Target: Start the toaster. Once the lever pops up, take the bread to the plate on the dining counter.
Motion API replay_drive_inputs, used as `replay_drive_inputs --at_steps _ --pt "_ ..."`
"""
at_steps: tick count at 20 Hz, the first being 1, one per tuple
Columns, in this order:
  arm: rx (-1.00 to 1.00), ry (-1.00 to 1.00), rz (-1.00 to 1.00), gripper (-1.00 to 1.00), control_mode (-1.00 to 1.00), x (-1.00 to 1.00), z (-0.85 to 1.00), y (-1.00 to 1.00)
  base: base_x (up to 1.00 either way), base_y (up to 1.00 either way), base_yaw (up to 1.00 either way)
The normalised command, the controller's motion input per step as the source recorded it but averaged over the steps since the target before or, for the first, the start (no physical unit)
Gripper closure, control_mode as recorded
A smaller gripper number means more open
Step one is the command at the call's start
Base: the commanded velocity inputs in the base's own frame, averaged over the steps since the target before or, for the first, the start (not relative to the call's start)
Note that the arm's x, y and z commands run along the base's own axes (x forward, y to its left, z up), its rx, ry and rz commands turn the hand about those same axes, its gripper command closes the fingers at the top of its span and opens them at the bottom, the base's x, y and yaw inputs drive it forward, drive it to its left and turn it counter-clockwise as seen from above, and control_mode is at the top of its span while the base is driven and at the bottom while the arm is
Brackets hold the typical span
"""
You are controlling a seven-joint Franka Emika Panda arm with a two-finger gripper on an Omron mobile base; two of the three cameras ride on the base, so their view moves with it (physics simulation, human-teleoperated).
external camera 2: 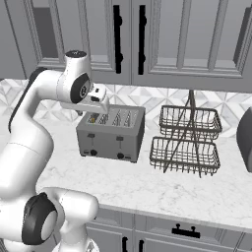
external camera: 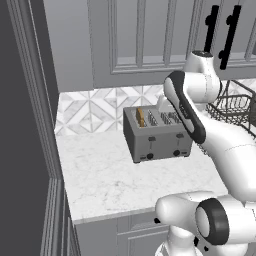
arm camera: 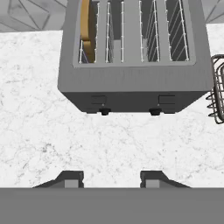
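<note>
**Gripper poised above the worktop in front of the toaster, bread seated in the leftmost slot**

Nearest the hand camera, the gripper (arm camera: 111,177) shows its two dark finger tips standing apart with a clear gap and nothing between them, so the jaws are partly open and hold nothing. Below them lies bare white marble worktop (arm camera: 39,131) with faint grey veins.

Further on sits the toaster (arm camera: 131,83), a boxy grey four-slot unit seen from above and in front. The bread (arm camera: 87,30), a tan-brown slice, stands upright in the leftmost slot, its top edge a little above the slot rim in the left base view. The other three slots show only wire guides. Two small dark levers (external camera: 151,139) sit high in their slits on the front face, with dark round knobs (external camera: 149,156) beneath them.

From the base cameras the white arm reaches towards the toaster, the hand hovering high above the worktop in front of it. A two-tier wire basket rack (external camera 2: 185,140) stands just beside the toaster on its right, apart from it. Patterned tile (external camera: 95,112) backs the worktop, with grey cabinets (external camera 2: 162,39) above.
</note>
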Motion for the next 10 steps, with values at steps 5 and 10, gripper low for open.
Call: replay_drive_inputs --at_steps 5,10 --pt "0.00 0.00 0.00 -1.00 -1.00 -0.03 -0.05 0.00 0.00 0.00 0.00" --pt "-0.06 0.00 0.00 -1.00 -1.00 -0.10 -0.14 0.00 0.00 0.00 0.00"
